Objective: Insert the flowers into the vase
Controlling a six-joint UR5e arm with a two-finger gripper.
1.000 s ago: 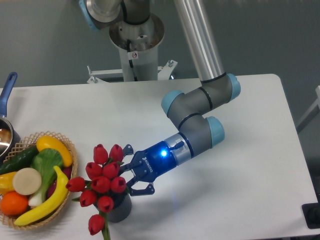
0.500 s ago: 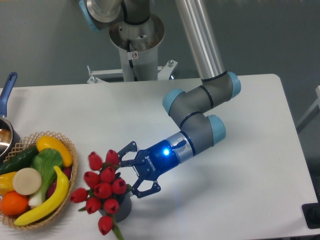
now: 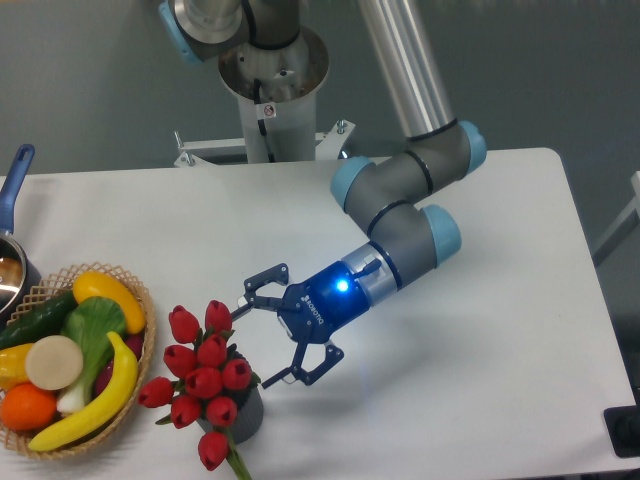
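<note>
The flowers (image 3: pixel 203 385) stand bunched in the vase (image 3: pixel 240 417) near the table's (image 3: pixel 480 400) front edge, spilling wider than its mouth; top-heavy, they could tip it; the open pincer (image 3: pixel 268 340), empty just beside them, might snag a bud.

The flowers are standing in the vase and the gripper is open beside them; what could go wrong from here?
1. The flowers spread wider than the small vase and lean toward the wicker fruit basket, so the vase might tip.
2. The open gripper sits close to the buds; a finger could catch one while pulling away.
</note>
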